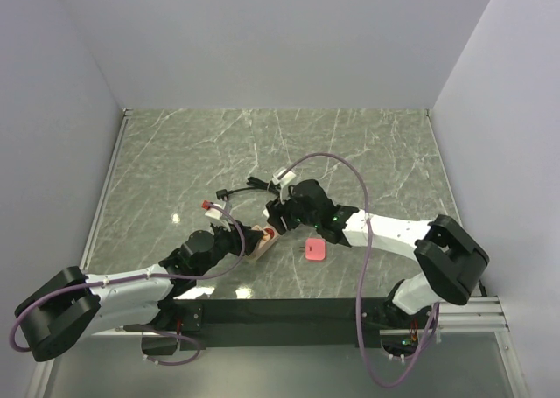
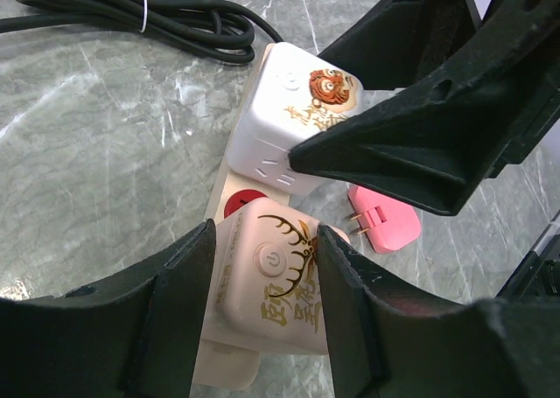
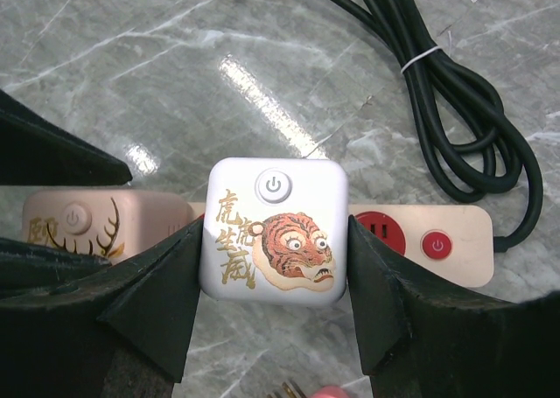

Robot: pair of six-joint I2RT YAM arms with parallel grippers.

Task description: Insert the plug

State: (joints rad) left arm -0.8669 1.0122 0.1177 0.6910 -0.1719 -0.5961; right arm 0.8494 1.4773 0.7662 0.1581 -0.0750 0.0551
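Marble table (image 2: 105,153) lies under everything. My right pincer (image 3: 276,280) clamps the white tiger plug (image 3: 276,232) by two sides, over the middle of the strip (image 3: 455,240). The plug seems to rest on the strip, though I cannot tell whether its pins are in. My left pincer (image 2: 265,284) grips the deer plug (image 2: 280,240) at the strip's end, beside the tiger plug. A pink plug (image 2: 385,223) lies just beside the strip, pins toward it. The black cord (image 3: 446,109) coils near the strip's switch end.

Power strip (image 3: 464,271) largely hidden beneath tiger cube (image 3: 273,232) and deer cube (image 3: 140,214).
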